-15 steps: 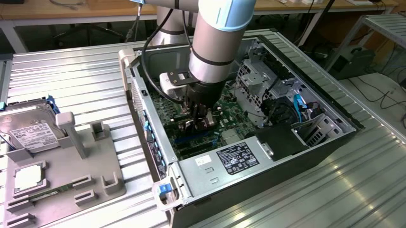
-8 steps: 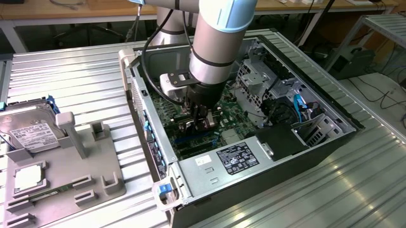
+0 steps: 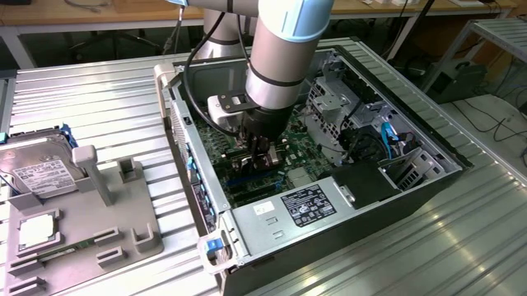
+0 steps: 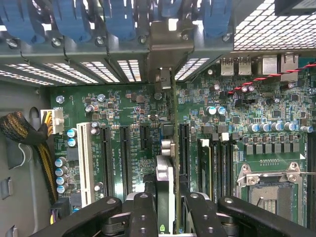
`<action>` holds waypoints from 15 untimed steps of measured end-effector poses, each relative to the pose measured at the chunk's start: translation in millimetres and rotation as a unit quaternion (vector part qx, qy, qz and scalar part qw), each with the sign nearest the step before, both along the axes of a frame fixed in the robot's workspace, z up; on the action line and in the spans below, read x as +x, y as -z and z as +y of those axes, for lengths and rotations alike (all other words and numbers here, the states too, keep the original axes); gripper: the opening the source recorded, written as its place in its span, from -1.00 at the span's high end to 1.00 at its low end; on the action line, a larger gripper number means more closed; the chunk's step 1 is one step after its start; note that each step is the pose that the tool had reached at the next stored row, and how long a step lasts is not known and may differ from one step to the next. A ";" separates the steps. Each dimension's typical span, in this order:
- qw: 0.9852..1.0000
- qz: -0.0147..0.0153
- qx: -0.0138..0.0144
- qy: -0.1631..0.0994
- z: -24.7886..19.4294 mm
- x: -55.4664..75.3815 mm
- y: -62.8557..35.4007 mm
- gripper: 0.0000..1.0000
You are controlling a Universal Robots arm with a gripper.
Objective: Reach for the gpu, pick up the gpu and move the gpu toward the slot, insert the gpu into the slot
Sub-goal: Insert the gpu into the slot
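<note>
You had the gripper (image 4: 168, 213) lowered deep inside the open computer case (image 3: 428, 176), its black fingers (image 4: 142, 215) clamped on the gpu (image 4: 165, 169) from either side. The gpu stood on edge in that grip, upright above the green motherboard (image 4: 128, 98) on the case floor. Its grey metal bracket (image 4: 165, 42) lay up against the case's rear wall, among the perforated expansion openings and the blue clips (image 4: 74, 19) there. Along the case floor, the card sat between two of the black slots (image 4: 123, 158), with one close on each side, and a white slot (image 4: 84, 163) stood further off, toward the braided cable (image 4: 24, 133) at the case's side. You could not tell from these views whether the card's lower edge had entered the slot, since the card and the fingers covered the strip of board beneath them. On the card's other side, also on the case floor, were the upright memory slots and the metal-framed processor socket (image 4: 269, 190). In the exterior view your arm (image 3: 284, 55) came down into the middle of the case, with the labelled power supply (image 3: 305, 206) near the case's front corner. Outside the case, on the exterior view's left, a silver hard drive (image 3: 37, 172) rested on a grey fixture (image 3: 107, 228), well apart from the gripper.
</note>
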State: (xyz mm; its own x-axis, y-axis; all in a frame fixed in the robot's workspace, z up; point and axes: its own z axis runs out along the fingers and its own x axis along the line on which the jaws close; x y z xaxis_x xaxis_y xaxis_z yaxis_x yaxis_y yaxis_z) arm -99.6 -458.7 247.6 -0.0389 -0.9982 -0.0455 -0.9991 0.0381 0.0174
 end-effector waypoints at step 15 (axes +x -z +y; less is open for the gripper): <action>1.000 0.000 0.000 0.000 0.1 0.0 0.3 0.46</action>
